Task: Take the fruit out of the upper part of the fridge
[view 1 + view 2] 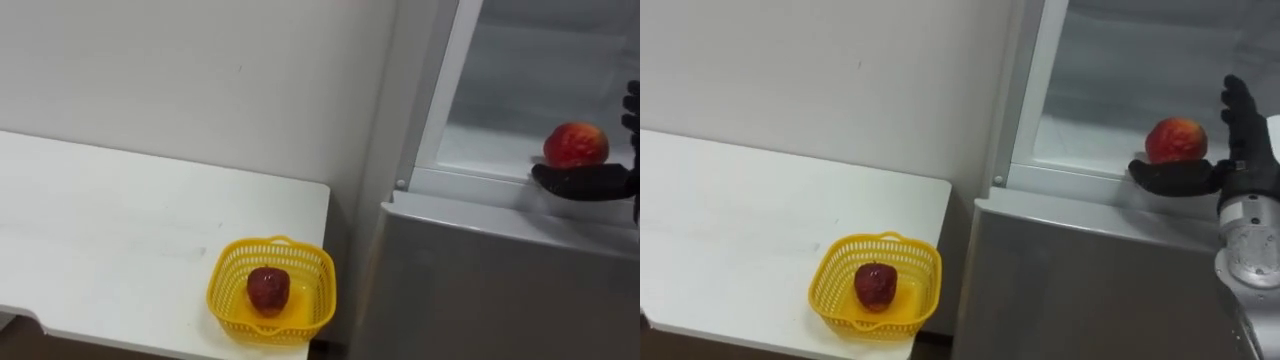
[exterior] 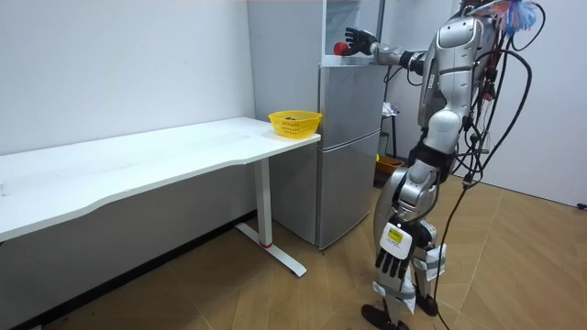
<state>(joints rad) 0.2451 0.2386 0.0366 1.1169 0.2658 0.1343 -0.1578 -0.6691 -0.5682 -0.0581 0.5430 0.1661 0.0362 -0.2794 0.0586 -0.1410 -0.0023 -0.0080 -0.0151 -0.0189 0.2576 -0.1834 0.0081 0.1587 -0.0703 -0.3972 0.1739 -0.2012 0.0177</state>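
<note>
So the right hand [image 1: 1230,172] is up inside the top compartment of the tall grey metal fridge [image 1: 1090,290]. It's spread wide, fingers [image 1: 1238,108] standing straight up and thumb stuck out sideways along the compartment's front lip. The round red-orange apple [image 1: 1176,140] sits in that gap, right above the thumb and beside the fingers, but nothing's curled round it. The apple is at the very front of the fridge's white shelf floor [image 1: 1080,140], just inside the lip. Left of it and further in, that shelf floor is open white surface up to the compartment's white frame.

The left hand [image 2: 390,264] hangs down by the leg with loose fingers, well away from the fridge.

Just left of the fridge there's a narrow gap, then the long white desk [image 1: 740,220]. A yellow plastic lattice basket [image 1: 927,290] sits on the desk corner nearest the fridge, close to the desk's front edge, with a dark red fruit [image 1: 876,285] inside. Away from the fridge, the desk top is bare. In the room view the robot stands upright in front of the fridge on a wooden floor [image 2: 303,302] that lies open around it.
</note>
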